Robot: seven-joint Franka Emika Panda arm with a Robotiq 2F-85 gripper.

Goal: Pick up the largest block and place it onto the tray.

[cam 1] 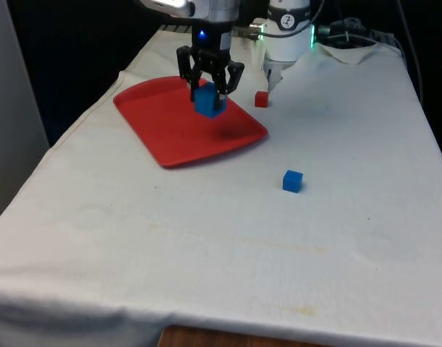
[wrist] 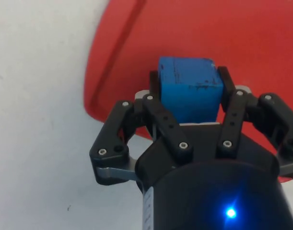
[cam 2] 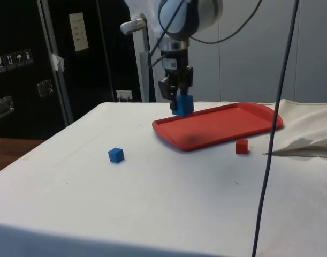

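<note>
Above the tray (cam 1: 163, 134), the big block (cam 1: 208, 100) is held clamped in the hand (cam 1: 210, 90). It is lifted, not yet set down; lowering and release remain.

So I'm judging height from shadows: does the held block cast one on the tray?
Front view: a dark smudge on the red tray beside the large blue block in the gripper. Side view: a similar dim patch below it, apart from the block.

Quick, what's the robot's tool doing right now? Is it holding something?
Tool: closed on the large blue block, held in the air just above the red tray.
</note>
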